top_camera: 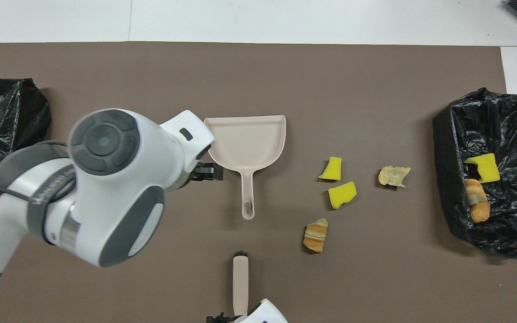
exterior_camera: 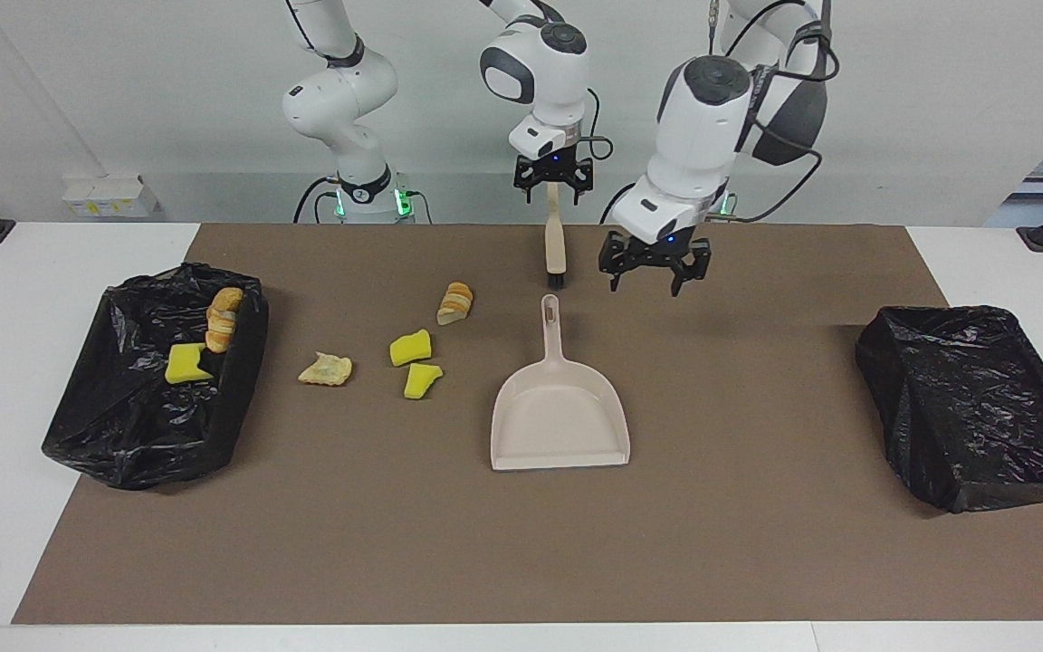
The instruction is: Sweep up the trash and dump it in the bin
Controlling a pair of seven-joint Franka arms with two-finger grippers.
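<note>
Three sponge chunks [exterior_camera: 410,348], three bread pieces [exterior_camera: 455,302] (scraps) — two bins [exterior_camera: 974,407].
</note>
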